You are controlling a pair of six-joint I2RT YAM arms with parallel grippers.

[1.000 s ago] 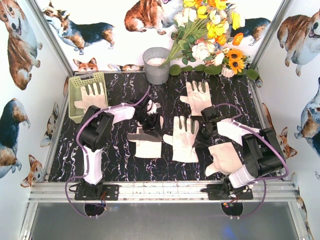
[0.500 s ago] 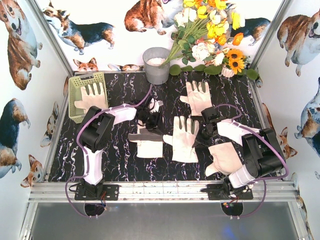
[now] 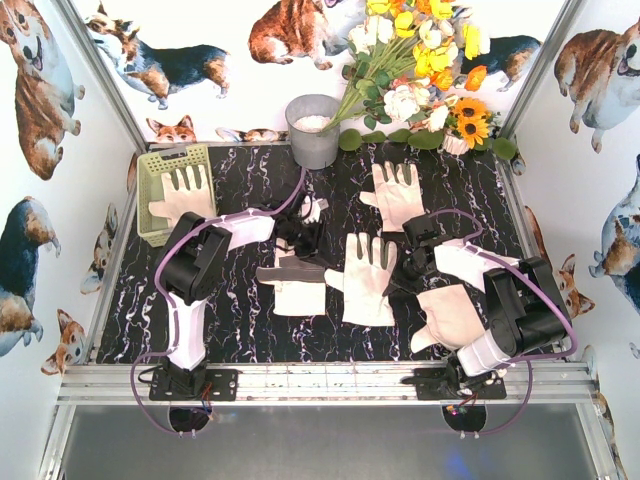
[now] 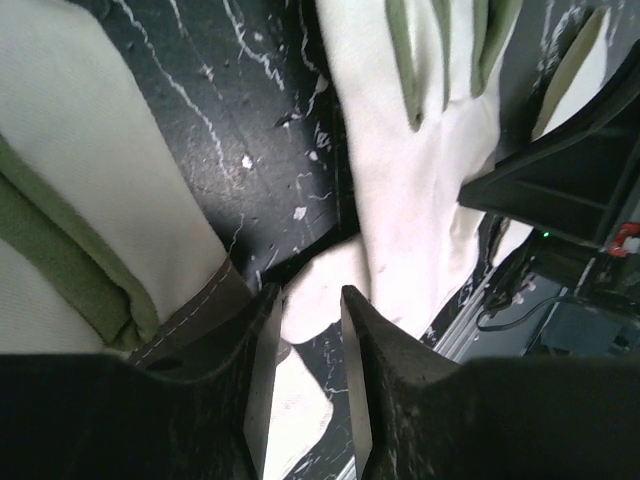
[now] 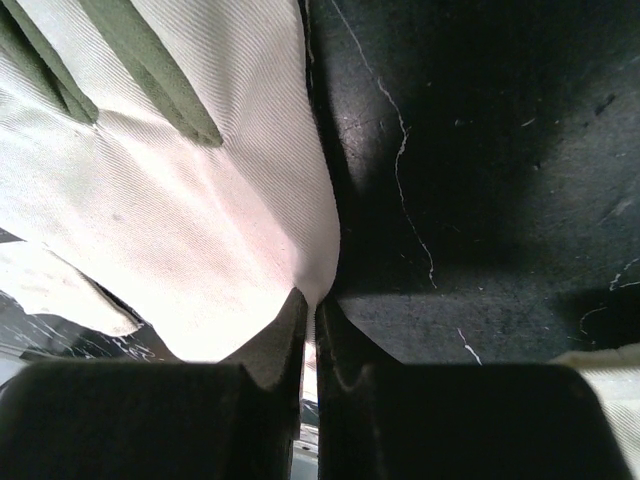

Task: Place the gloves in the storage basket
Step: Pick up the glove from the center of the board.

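The pale yellow-green storage basket point(image 3: 152, 170) stands at the far left with one glove point(image 3: 183, 195) lying in it. Other gloves lie on the black marbled table: one at the back point(image 3: 397, 195), one in the middle point(image 3: 365, 280), one folded under my left arm point(image 3: 297, 292) and one by my right arm point(image 3: 450, 315). My left gripper point(image 3: 300, 248) is open low between the folded glove point(image 4: 90, 220) and the middle glove point(image 4: 420, 150), its jaws astride a white thumb. My right gripper point(image 3: 408, 262) is shut on the middle glove's edge point(image 5: 250, 200).
A round grey metal bucket point(image 3: 313, 130) and a bunch of flowers point(image 3: 420, 70) stand along the back wall. A small white object point(image 3: 313, 208) lies behind my left gripper. White corgi-printed walls close in the table on three sides.
My left gripper has shifted slightly back and higher over the gloves. The right gripper has stayed pinched on the middle glove's edge.
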